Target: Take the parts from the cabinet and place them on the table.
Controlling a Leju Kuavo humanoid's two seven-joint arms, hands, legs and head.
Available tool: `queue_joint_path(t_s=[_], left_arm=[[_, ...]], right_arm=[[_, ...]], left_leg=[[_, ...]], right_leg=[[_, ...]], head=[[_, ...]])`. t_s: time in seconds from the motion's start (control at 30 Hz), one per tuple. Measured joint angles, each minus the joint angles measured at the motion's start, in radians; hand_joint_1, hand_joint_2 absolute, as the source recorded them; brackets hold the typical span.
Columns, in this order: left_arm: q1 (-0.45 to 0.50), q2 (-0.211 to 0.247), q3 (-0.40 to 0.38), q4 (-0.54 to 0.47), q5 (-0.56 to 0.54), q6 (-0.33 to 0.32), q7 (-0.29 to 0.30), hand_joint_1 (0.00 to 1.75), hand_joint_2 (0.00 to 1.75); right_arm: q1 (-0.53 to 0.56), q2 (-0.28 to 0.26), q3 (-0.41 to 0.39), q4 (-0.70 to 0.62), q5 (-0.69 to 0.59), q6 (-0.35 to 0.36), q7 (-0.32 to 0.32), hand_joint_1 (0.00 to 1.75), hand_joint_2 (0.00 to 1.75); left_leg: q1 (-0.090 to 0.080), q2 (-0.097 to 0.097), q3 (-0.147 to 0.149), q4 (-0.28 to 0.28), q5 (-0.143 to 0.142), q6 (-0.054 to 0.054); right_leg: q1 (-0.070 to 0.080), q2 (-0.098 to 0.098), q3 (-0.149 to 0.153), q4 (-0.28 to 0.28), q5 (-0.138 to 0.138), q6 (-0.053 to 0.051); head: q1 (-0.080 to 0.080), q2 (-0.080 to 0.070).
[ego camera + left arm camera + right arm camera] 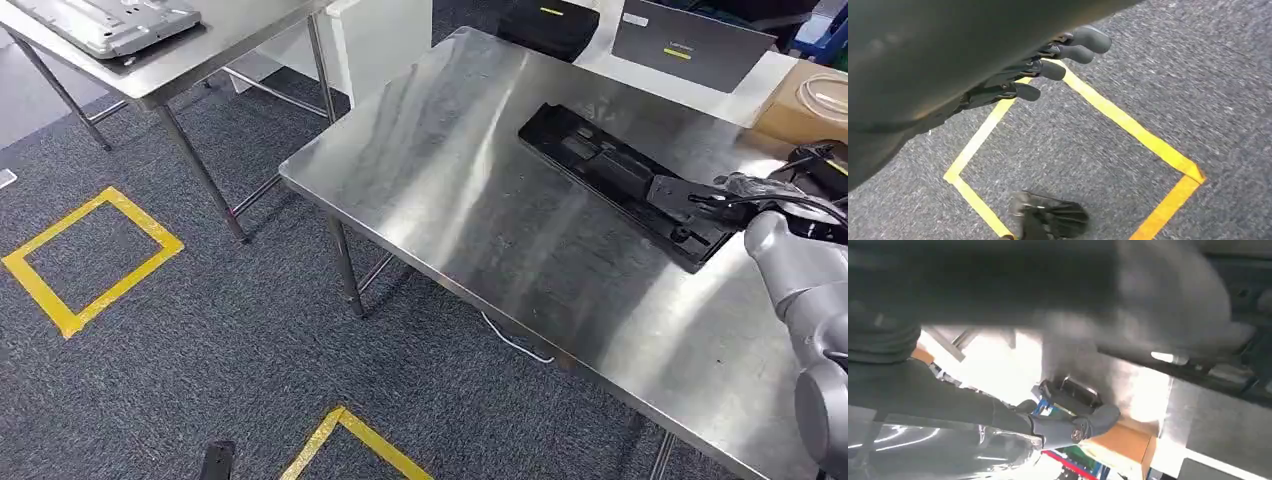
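Observation:
A long black part (610,165) lies flat on the steel table (470,200), running from the middle toward the right edge. My right hand (745,190) sits at the part's near end, with cables over it. In the right wrist view the thumb (1073,425) stands apart from the dark blurred part (998,285). The fingers are hidden, so I cannot tell whether the hand grips the part. My left hand (1048,65) hangs over the carpet with its fingers loosely spread and nothing in it.
A second steel table (230,40) at the back left carries a grey metal plate (110,20). A cardboard box (810,100) and dark flat panels (690,45) stand at the far right. Yellow tape squares (90,260) mark the grey carpet.

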Motion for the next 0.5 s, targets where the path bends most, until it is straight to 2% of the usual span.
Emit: queue_joint_path(t_s=[0.03, 0.07, 0.1, 0.13, 0.17, 0.2, 0.27, 0.3, 0.33, 0.37, 0.4, 0.43, 0.47, 0.5], left_arm=[[0.0, 0.0, 0.0, 0.0, -0.001, 0.0, 0.0, 0.0, 0.0], [0.0, 0.0, 0.001, 0.0, -0.002, 0.0, 0.0, 0.0, 0.0], [-0.001, 0.0, 0.001, 0.0, -0.002, 0.0, 0.0, 0.0, 0.0], [-0.001, 0.0, 0.001, 0.0, -0.002, 0.0, 0.0, 0.0, 0.0], [-0.002, -0.001, 0.001, 0.0, -0.003, 0.0, 0.0, 0.0, 0.0], [-0.002, -0.001, 0.002, 0.0, -0.003, 0.0, 0.0, 0.0, 0.0], [-0.002, -0.001, 0.003, 0.0, -0.005, 0.001, 0.0, 0.0, 0.0], [-0.002, -0.001, 0.003, 0.0, -0.005, 0.001, 0.0, 0.0, 0.0], [-0.002, -0.003, 0.004, 0.0, -0.005, 0.001, 0.0, 0.0, 0.0], [-0.004, -0.004, 0.004, 0.0, -0.005, 0.001, 0.0, 0.0, 0.0], [-0.005, -0.003, 0.005, 0.0, -0.005, 0.002, -0.001, 0.0, 0.0], [-0.005, -0.003, 0.005, 0.0, -0.005, 0.002, -0.001, 0.0, 0.0], [-0.005, -0.003, 0.005, 0.0, -0.005, 0.002, -0.001, 0.0, 0.0], [-0.004, -0.003, 0.005, 0.0, -0.005, 0.002, -0.001, 0.0, 0.0]], right_arm=[[0.0, 0.001, -0.001, 0.0, -0.008, -0.003, 0.004, 0.0, 1.75], [0.0, 0.002, -0.002, 0.0, -0.016, -0.004, 0.008, 0.0, 1.75], [-0.001, 0.002, -0.006, 0.0, -0.02, -0.005, 0.013, 0.0, 1.75], [-0.003, 0.002, -0.009, -0.001, -0.022, -0.008, 0.016, 0.0, 1.75], [-0.006, 0.002, -0.011, -0.004, -0.024, -0.014, 0.019, 0.0, 1.75], [-0.01, 0.004, -0.014, -0.005, -0.027, -0.021, 0.022, 0.0, 1.75], [-0.01, 0.006, -0.02, -0.005, -0.034, -0.032, 0.026, 0.0, 1.75], [-0.009, 0.007, -0.022, -0.005, -0.035, -0.035, 0.029, 0.0, 1.75], [-0.007, 0.007, -0.026, -0.005, -0.036, -0.042, 0.031, 0.0, 1.75], [-0.007, 0.006, -0.027, -0.005, -0.036, -0.047, 0.031, 0.0, 1.75], [-0.007, 0.007, -0.029, -0.005, -0.036, -0.052, 0.032, 0.0, 1.75], [-0.006, 0.007, -0.03, -0.005, -0.036, -0.057, 0.033, 0.0, 0.0], [-0.002, 0.007, -0.032, -0.005, -0.036, -0.06, 0.034, 0.0, 0.0], [0.002, 0.007, -0.033, -0.005, -0.036, -0.062, 0.034, 0.0, 0.0]], left_leg=[[0.006, 0.0, 0.028, -0.019, 0.013, -0.003], [0.011, 0.001, 0.073, -0.077, 0.037, -0.006], [0.016, 0.002, 0.141, -0.173, 0.068, -0.008], [0.021, 0.001, 0.195, -0.261, 0.075, -0.013], [0.012, -0.005, 0.214, -0.283, 0.058, -0.012], [0.007, -0.005, 0.203, -0.288, 0.069, 0.002], [-0.003, -0.005, 0.195, -0.288, 0.077, 0.014], [-0.008, -0.004, 0.192, -0.3, 0.088, 0.028], [-0.003, 0.001, 0.192, -0.313, 0.101, 0.043], [-0.008, 0.0, 0.185, -0.317, 0.112, 0.058], [-0.011, 0.0, 0.174, -0.317, 0.119, 0.066], [-0.014, -0.001, 0.163, -0.317, 0.127, 0.07], [-0.018, -0.001, 0.151, -0.317, 0.136, 0.073], [-0.022, -0.001, 0.139, -0.317, 0.146, 0.074]], right_leg=[[-0.002, 0.0, -0.006, 0.002, 0.003, 0.005], [-0.006, 0.0, -0.009, 0.003, 0.006, 0.009], [-0.009, 0.0, -0.01, 0.005, 0.008, 0.013], [-0.008, 0.0, -0.012, 0.006, 0.009, 0.016], [-0.003, 0.0, -0.022, 0.005, 0.015, 0.024], [0.002, 0.0, -0.023, 0.007, 0.022, 0.035], [0.0, 0.001, -0.029, -0.005, 0.036, 0.055], [0.003, 0.001, -0.031, -0.007, 0.042, 0.064], [-0.004, -0.002, -0.044, 0.001, 0.024, 0.062], [-0.003, -0.001, -0.065, 0.041, -0.015, 0.05], [-0.004, 0.0, -0.091, 0.113, -0.057, 0.04], [-0.003, -0.001, -0.126, 0.205, -0.099, 0.036], [-0.003, 0.0, -0.156, 0.29, -0.132, 0.037], [0.002, 0.0, -0.163, 0.332, -0.139, 0.044]], head=[[-0.001, 0.0], [-0.001, 0.0], [-0.001, 0.0], [-0.001, 0.0], [-0.002, 0.0], [0.003, 0.0], [0.001, 0.0], [0.003, 0.0], [0.001, 0.0], [0.004, 0.0], [0.005, 0.0], [0.006, 0.0], [0.007, 0.0], [0.006, 0.0]])
